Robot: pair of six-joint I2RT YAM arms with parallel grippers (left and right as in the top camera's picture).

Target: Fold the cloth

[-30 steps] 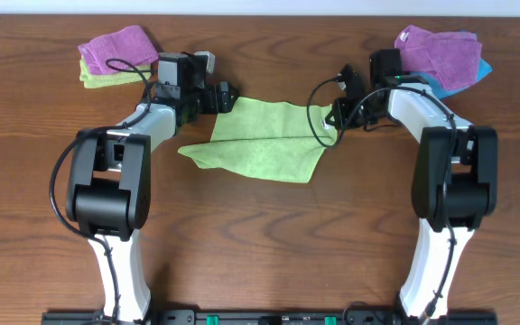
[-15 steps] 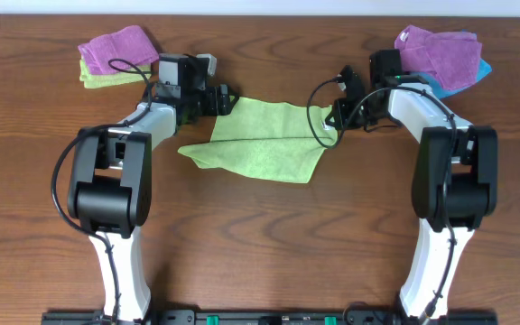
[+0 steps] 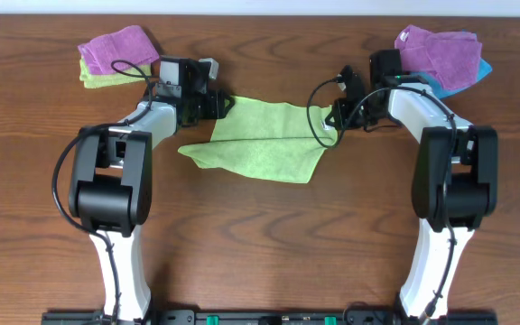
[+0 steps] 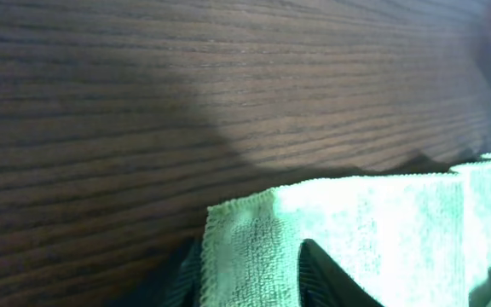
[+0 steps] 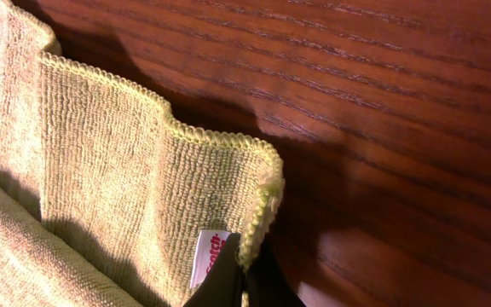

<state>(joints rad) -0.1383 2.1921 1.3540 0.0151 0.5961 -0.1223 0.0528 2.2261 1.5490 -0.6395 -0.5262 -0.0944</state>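
The lime-green cloth (image 3: 264,140) lies partly folded on the table between the two arms, with its far edge lifted a little at both ends. My left gripper (image 3: 225,105) is at the far left corner. In the left wrist view that corner (image 4: 250,256) stands in the gap of the gripper (image 4: 250,286), and the dark fingers (image 4: 326,281) are still apart on either side of it. My right gripper (image 3: 335,124) is shut on the far right corner. The right wrist view shows this gripper (image 5: 245,280) pinching the hem beside the white tag (image 5: 210,256).
A purple cloth (image 3: 117,47) on a folded yellow-green cloth (image 3: 102,79) lies at the back left, behind my left arm. Another purple cloth (image 3: 439,52) over a blue one (image 3: 484,69) lies at the back right. Dark wood table (image 3: 269,235) surrounds the cloth.
The left gripper's jaws have narrowed around the cloth's far left corner. The right gripper and the cloth have hardly moved.
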